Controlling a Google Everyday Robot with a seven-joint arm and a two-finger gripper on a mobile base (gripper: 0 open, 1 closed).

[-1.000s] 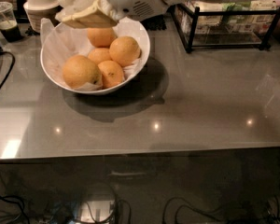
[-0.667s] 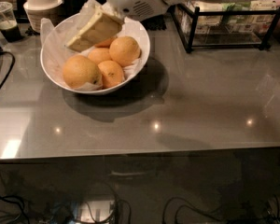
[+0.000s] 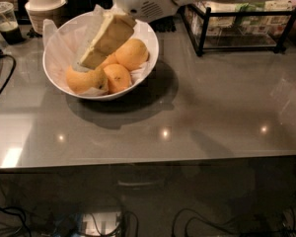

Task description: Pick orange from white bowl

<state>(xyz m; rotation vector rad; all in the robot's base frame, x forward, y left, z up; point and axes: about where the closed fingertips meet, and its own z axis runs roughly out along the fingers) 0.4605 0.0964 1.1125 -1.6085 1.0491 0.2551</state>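
On grey table, left of centre: white bowl, paper-lined, holding oranges. Held nearly level above it, gripper, tip well above the oranges; open or closed, cannot tell.

Looks like an office break area or snack corner, not someone's home. There's a glossy grey tabletop with ceiling lights reflected in it. A lidded paper cup and a plastic cup of dark drink sit back left, and a black wire rack stocked with packets is back right. Loose cables trail underneath. The robot's gripper is held above a white bowl of oranges.
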